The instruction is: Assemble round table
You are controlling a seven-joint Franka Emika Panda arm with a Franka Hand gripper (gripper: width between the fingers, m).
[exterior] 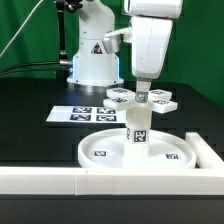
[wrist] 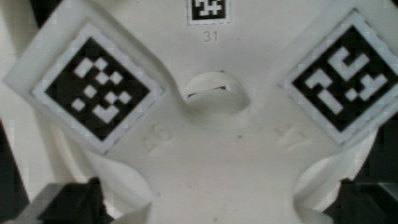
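The large round disc (exterior: 172, 143) lies flat near the front wall. The short post (exterior: 137, 126) stands upright on its middle. The cross-shaped piece (exterior: 160, 99) sits level on top of the post, its tagged arms spread out. My gripper (exterior: 141, 94) comes straight down onto the cross's centre. In the wrist view the cross-shaped piece (wrist: 210, 130) fills the picture, with two tags and a notch between them. My gripper (wrist: 214, 205) is open. Its dark fingers (wrist: 64, 200) stand on either side of the cross's centre. I cannot tell whether they touch it.
The marker board (exterior: 84, 113) lies flat behind the disc toward the exterior view's left. A long white border wall (exterior: 60, 180) runs along the front and turns up the exterior view's right side (exterior: 206, 150). The arm's base (exterior: 92, 60) stands at the back.
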